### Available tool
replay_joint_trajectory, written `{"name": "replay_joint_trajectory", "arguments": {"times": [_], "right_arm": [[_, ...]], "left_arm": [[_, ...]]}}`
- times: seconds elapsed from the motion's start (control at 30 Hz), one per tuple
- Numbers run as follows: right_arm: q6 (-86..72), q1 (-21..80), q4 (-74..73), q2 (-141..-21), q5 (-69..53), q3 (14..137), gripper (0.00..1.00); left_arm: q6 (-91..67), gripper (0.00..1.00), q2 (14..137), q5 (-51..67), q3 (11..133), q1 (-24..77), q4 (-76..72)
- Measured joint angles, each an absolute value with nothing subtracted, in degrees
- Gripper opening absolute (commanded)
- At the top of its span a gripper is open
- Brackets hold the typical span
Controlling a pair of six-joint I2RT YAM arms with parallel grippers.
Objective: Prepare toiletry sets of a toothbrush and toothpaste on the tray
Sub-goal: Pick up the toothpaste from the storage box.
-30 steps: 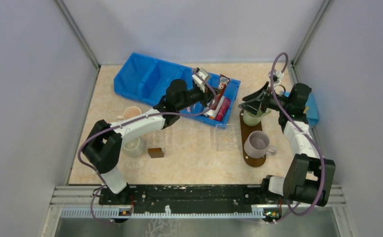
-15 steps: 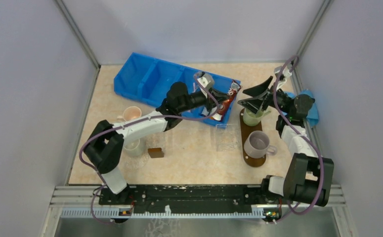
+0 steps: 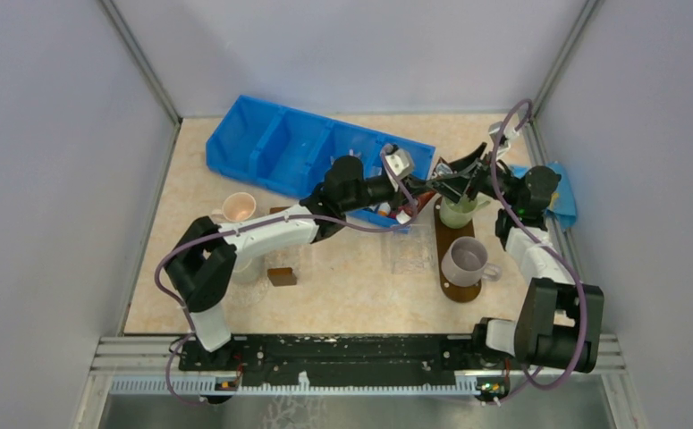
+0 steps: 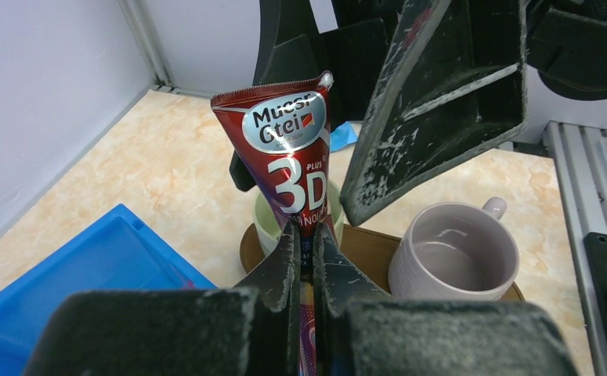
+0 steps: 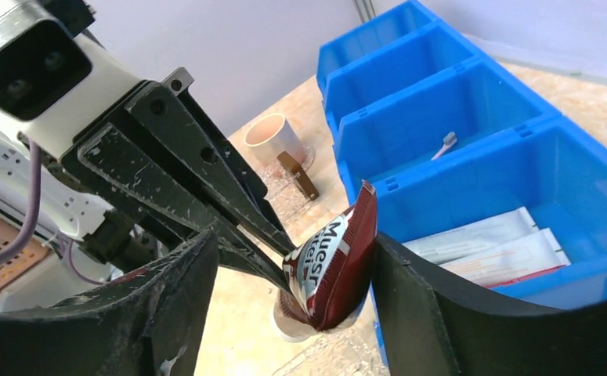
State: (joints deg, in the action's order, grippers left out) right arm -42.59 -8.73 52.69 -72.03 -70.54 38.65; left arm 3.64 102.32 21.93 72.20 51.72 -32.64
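Observation:
A dark red toothpaste tube [image 4: 288,149] stands upright between the fingers of my left gripper [image 4: 306,239], which is shut on its lower half. It hangs left of the green mug [image 4: 262,223] at the far end of the tray [image 3: 443,246]. My right gripper [image 5: 292,251] is open around the tube's crimped top [image 5: 335,270]. The tube rests against one finger [image 5: 410,298], with a gap to the other. In the top view the left gripper [image 3: 425,184] and right gripper [image 3: 457,175] meet by the bin's edge. A pale toothbrush [image 5: 446,142] lies in the blue bin.
A lilac mug [image 3: 464,260] stands on the tray's near end. The blue compartment bin [image 3: 271,143] holds white toothpaste packs [image 5: 488,247]. A clear container [image 3: 409,248], a small brown block [image 3: 281,276], a pink cup [image 3: 238,206] and a blue cloth [image 3: 562,197] lie around.
My left arm carried the red tube right, toward the green mug. The right gripper stayed nearly in place and now brackets the tube's top.

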Motion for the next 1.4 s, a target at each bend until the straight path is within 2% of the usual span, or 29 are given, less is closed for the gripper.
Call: {"name": "replay_joint_trajectory", "arguments": {"times": [0.13,0.27,0.37,0.4,0.5,0.53,0.67,0.83,1.0,1.3,1.4], "right_arm": [[-40.56,-8.49,49.52,-72.18,-69.43,38.68,0.36],[-39.38,-8.78,47.90,-72.66,-68.18,38.70,0.18],[-39.03,-8.73,47.24,-72.82,-68.16,38.81,0.09],[-38.96,-8.73,46.94,-72.82,-68.34,38.94,0.05],[-39.07,-8.73,47.07,-72.82,-68.62,39.18,0.04],[-39.20,-8.73,47.27,-72.82,-68.86,39.27,0.03],[-40.69,-8.73,48.64,-72.82,-71.09,39.44,0.02],[-41.85,-8.73,50.19,-72.82,-73.10,39.44,0.01],[-42.02,-8.73,51.44,-72.82,-75.31,39.44,0.00],[-41.28,-8.73,56.36,-72.69,-79.50,39.44,0.00],[-39.38,-8.73,55.61,-72.31,-79.85,39.44,0.00]], "left_arm": [[5.41,0.00,102.59,20.32,72.51,52.47,-31.70],[6.39,0.01,102.59,19.55,72.51,52.80,-31.29],[6.83,0.08,102.59,19.27,72.51,52.90,-30.96],[7.31,0.20,102.59,19.11,72.51,53.01,-30.83],[7.44,0.35,102.43,19.35,72.51,53.01,-30.85],[7.44,0.43,102.30,19.59,72.51,53.01,-30.81],[7.62,0.60,101.32,20.95,72.36,53.01,-30.61],[8.80,0.68,96.88,23.59,70.30,53.01,-30.46],[9.61,0.70,92.62,23.35,68.90,52.95,-30.44],[10.20,0.89,88.62,14.20,64.40,51.07,-31.07],[10.44,0.92,88.49,10.15,63.61,50.35,-31.20]]}}
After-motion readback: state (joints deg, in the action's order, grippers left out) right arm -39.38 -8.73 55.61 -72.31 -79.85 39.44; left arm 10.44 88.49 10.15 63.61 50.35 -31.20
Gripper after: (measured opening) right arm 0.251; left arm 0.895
